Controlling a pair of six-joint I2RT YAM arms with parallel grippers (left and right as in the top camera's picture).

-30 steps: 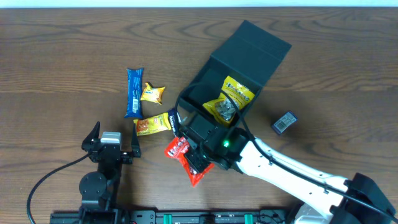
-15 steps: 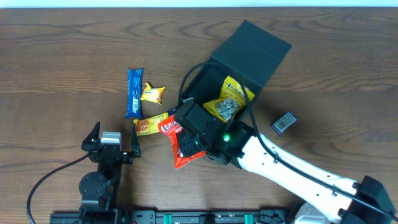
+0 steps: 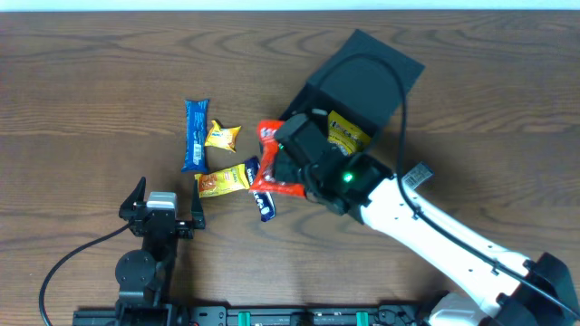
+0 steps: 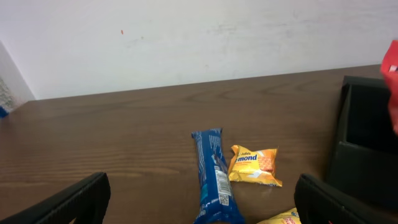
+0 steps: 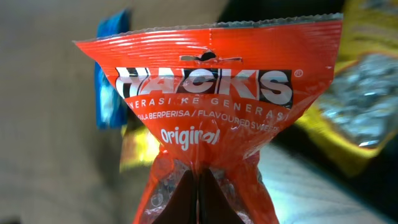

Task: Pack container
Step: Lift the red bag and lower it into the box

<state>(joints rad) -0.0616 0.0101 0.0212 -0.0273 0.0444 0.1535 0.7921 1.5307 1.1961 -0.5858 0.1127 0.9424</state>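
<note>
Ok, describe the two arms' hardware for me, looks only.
The right arm has smooth white links and a boxy black wrist housing with a lit green light; a thin black cable loops off it. The left arm is black with round joints, a silver block and a trailing black cord. Its end effector has flat black fingers.

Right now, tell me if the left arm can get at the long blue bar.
Probably yes: the blue bar lies on bare table just ahead of the open left fingers, with nothing between them.

The right arm (image 3: 426, 226) and red packet (image 3: 272, 163) overhang the container's (image 3: 362, 63) near-left rim.
</note>
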